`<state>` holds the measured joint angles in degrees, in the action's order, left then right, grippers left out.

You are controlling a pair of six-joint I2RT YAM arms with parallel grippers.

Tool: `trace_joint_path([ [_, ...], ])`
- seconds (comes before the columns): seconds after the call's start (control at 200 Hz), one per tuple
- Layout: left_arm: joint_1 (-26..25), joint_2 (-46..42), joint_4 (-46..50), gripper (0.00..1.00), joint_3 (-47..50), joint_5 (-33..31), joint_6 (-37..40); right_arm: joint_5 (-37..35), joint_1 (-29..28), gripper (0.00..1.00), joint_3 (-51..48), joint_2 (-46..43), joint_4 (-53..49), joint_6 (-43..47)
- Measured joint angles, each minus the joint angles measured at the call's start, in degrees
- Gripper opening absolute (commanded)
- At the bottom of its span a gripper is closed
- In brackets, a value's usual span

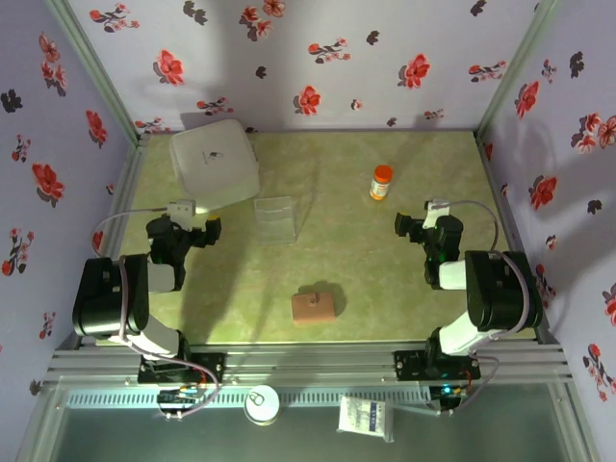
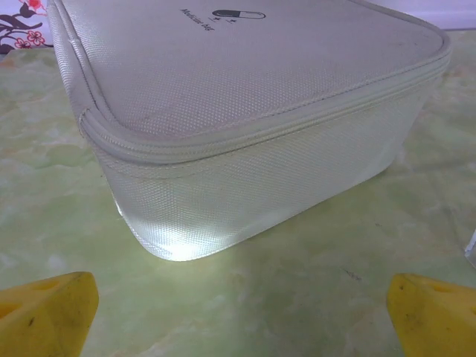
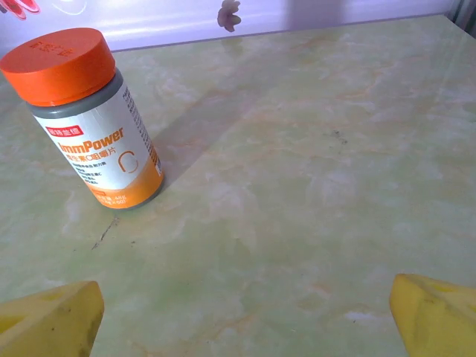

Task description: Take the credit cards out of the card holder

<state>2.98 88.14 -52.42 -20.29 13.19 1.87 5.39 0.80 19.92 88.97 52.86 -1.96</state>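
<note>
Nothing of the task is done yet, as I judge it: the card holder [image 1: 316, 306] lies folded shut on the worktop [image 1: 366, 269], close to the near edge and about midway between my two arms, so the credit cards must be tucked inside it. All of it is left to do: reaching the holder, opening it and drawing each card out. My left end effector [image 1: 205, 233] hangs with its fingers spread wide, gripping nothing, just beside the white zipped case [image 1: 214, 162]. My right end effector [image 1: 404, 226] is equally spread and empty, near the orange-capped pill bottle [image 1: 382, 182]. Both sit well apart from the holder. The view from above gives me the whole layout, including the clear plastic box [image 1: 274, 217] between the case and the holder. My left wrist view adds the case's zip seam and a small pill logo on its lid. My right wrist view lets me read the bottle's label and see that it stands upright.
</note>
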Motion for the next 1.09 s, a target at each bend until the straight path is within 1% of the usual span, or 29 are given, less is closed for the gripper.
trace_joint_path([
  [0.73, 0.04, 0.0, 0.17, 1.0, 0.0, 0.35, 0.02, 0.68, 0.07, 0.99, 0.0, 0.0, 0.0, 0.0],
  [1.095, 0.04, 0.0, 0.61, 1.0, -0.02, -1.95, -0.39, 0.68, 0.09, 0.99, 0.0, 0.0, 0.0, 0.0],
])
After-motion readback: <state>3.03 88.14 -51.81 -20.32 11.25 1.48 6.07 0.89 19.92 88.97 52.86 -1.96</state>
